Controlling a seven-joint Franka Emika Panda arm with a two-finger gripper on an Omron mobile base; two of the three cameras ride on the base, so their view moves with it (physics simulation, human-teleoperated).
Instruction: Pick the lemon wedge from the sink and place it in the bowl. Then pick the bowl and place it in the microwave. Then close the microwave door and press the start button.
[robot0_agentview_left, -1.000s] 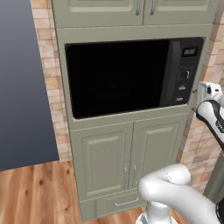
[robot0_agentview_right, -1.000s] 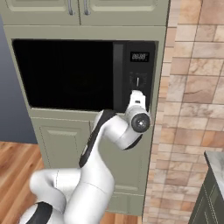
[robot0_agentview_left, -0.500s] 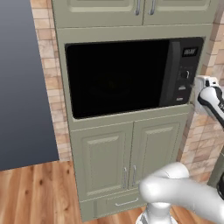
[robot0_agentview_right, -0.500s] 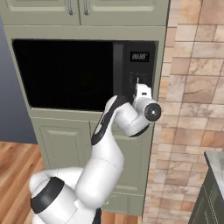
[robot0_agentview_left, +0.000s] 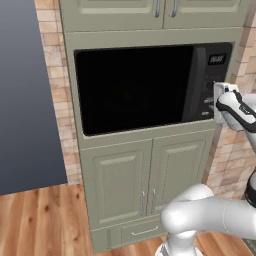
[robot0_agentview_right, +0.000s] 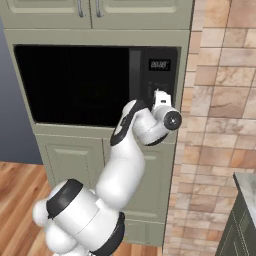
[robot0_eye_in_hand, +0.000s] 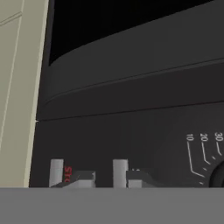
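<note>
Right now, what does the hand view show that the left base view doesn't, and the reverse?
Hand view alone: red lettering beside the claw fingertips, and timer dial numbers.

Left base view alone: the whole shut microwave door, the cabinet doors below, the wood floor.

Both: the microwave control panel, with the claw right up at it.

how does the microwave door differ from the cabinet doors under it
The microwave door is black, glossy and one wide panel; the cabinet doors are pale green, a narrower pair. The microwave door's front is flat with a dark window; the cabinet doors have raised framed panels. The microwave door has a dark bar by the control panel; the cabinet doors have small metal pulls at their meeting edge. All are shut and set in one cabinet column.
</note>
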